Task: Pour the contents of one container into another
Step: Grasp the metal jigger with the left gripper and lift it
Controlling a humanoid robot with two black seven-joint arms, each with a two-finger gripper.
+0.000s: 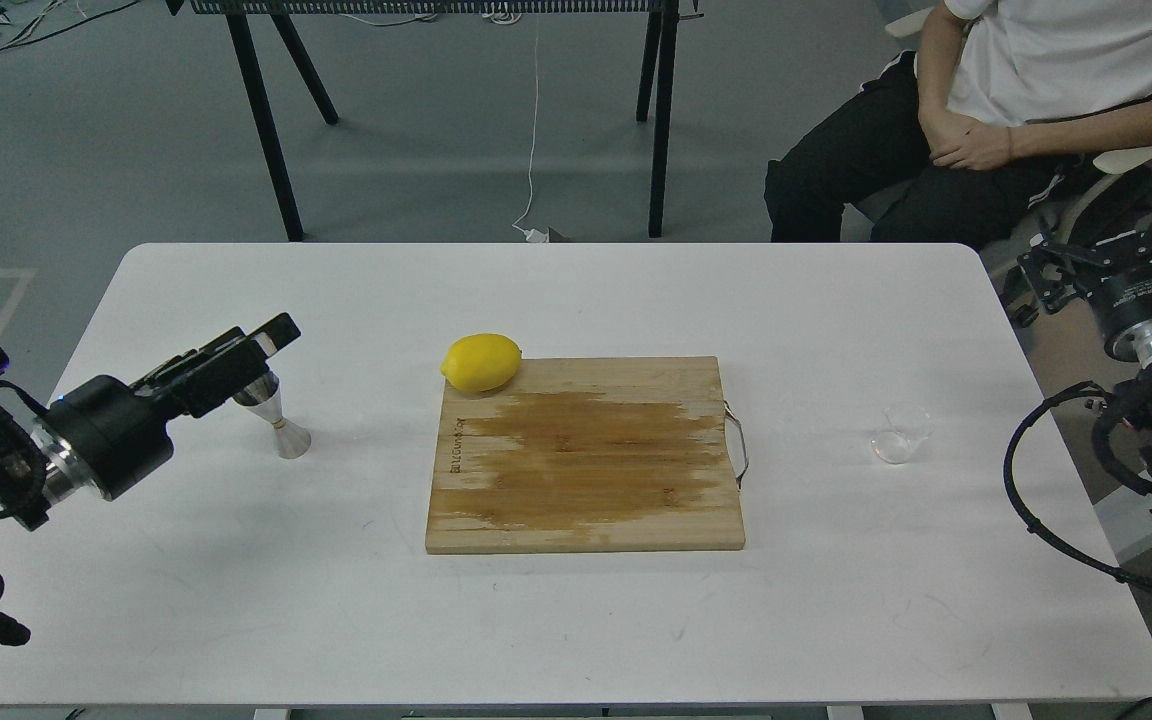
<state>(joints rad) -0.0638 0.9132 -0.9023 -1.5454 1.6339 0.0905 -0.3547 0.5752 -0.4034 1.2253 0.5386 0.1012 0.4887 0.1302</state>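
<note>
The steel jigger [281, 428] stands upright on the white table [576, 620] at the left. My left gripper [271, 352] reaches in high from the left, its dark fingers [236, 358] well above the jigger's upper cup and covering part of it from view; they look spread, and I cannot see any contact. The small clear glass cup [902, 434] stands by itself at the right of the table. My right gripper [1101, 245] hangs open beyond the table's right edge, well behind and to the right of the cup, with nothing in it.
A wooden cutting board [586, 470] with a wire handle lies mid-table, a yellow lemon [481, 362] on its back left corner. A seated person [976, 120] is behind the right corner. Black stand legs [271, 130] rise behind the table.
</note>
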